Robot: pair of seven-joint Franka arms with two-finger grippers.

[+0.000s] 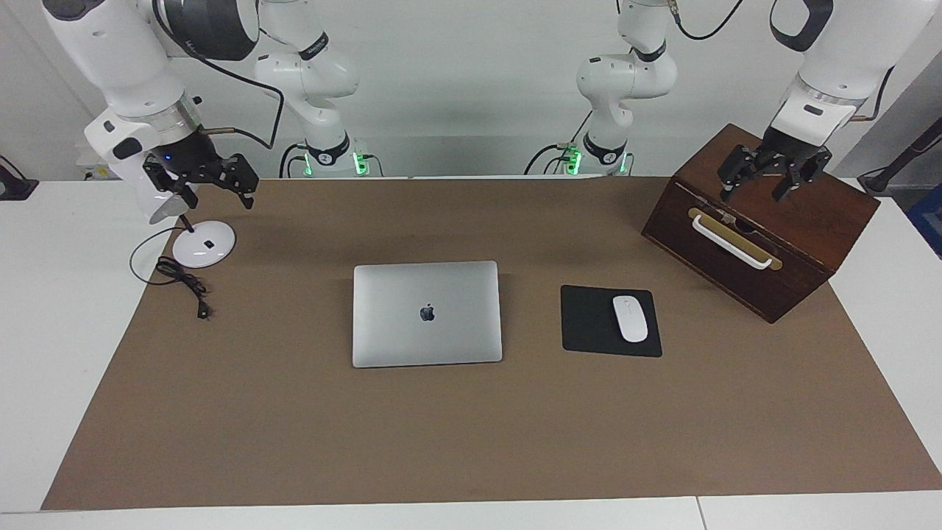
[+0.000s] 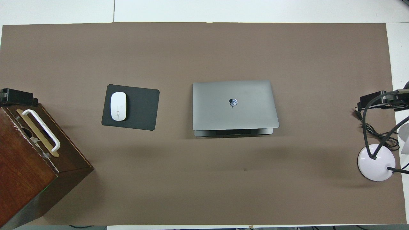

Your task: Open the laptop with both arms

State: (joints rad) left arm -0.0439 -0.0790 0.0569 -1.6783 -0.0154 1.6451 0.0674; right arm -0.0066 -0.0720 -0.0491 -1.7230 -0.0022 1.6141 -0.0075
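Silver-grey laptop (image 1: 427, 313), lid partly open, dark logo up, lying mid-mat beside black mouse pad (image 1: 610, 321). Left gripper (image 1: 773, 173) spread wide over wooden box (image 1: 765, 228); right gripper (image 1: 200, 177) over lamp base (image 1: 204, 244), seemingly open too.

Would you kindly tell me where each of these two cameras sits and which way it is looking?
Facing view: high across the table, looking at both arms; the left pincer hangs over the wooden box, the right pincer over the lamp base.
Overhead view: high above the robots' end, looking steeply down; only pincer tips show at its edges.
Both show the partly open laptop, mouse and mouse pad, half a turn apart.
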